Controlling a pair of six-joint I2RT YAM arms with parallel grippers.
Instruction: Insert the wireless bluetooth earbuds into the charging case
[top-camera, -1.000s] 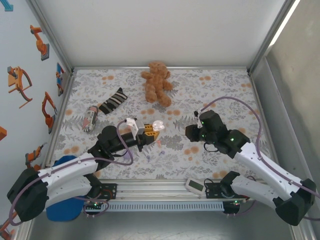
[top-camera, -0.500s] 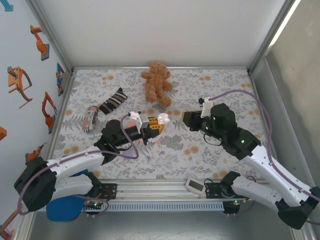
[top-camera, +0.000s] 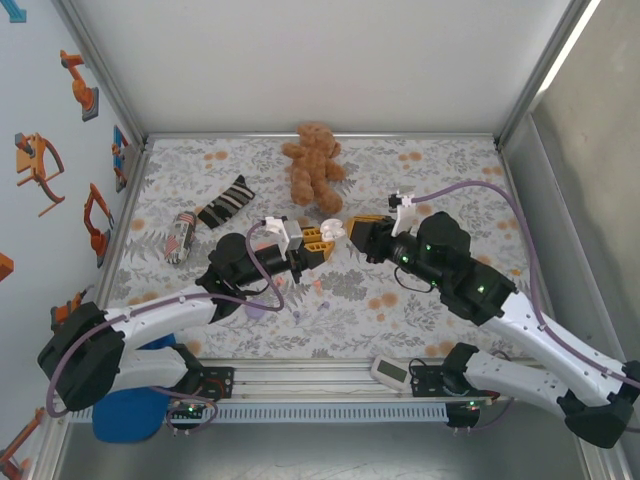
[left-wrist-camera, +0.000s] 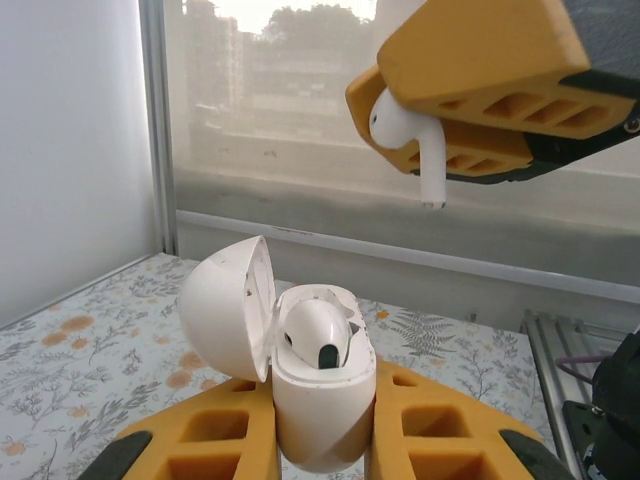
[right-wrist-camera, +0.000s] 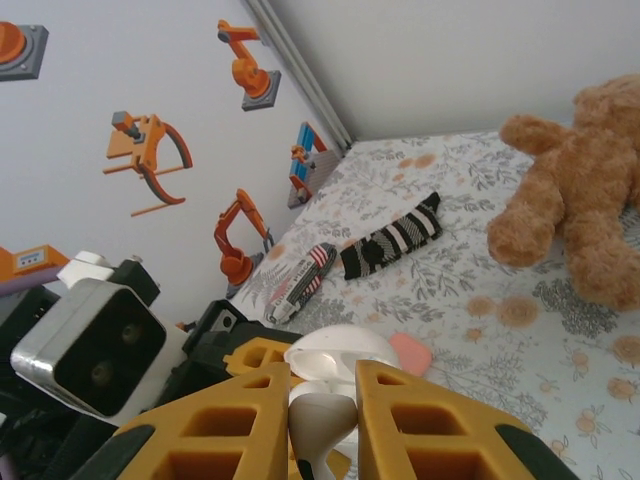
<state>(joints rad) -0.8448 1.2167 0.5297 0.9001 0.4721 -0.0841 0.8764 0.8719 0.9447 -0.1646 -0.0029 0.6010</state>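
My left gripper is shut on a white charging case, held upright above the mat. The case's lid hangs open to the left. One white earbud sits in the case. My right gripper is shut on a second white earbud, whose stem points down. In the left wrist view that right gripper hovers above and right of the case, clear of it. In the right wrist view the held earbud sits between my yellow fingers, with the case lid just beyond.
A teddy bear lies at the back, with a striped sock and a printed roll to the left. A small salmon-pink piece and a lilac piece rest on the floral mat. A white device sits on the front rail.
My left gripper has carried the case right and towards the back. My right gripper has swung left with its earbud, and the two now almost meet.
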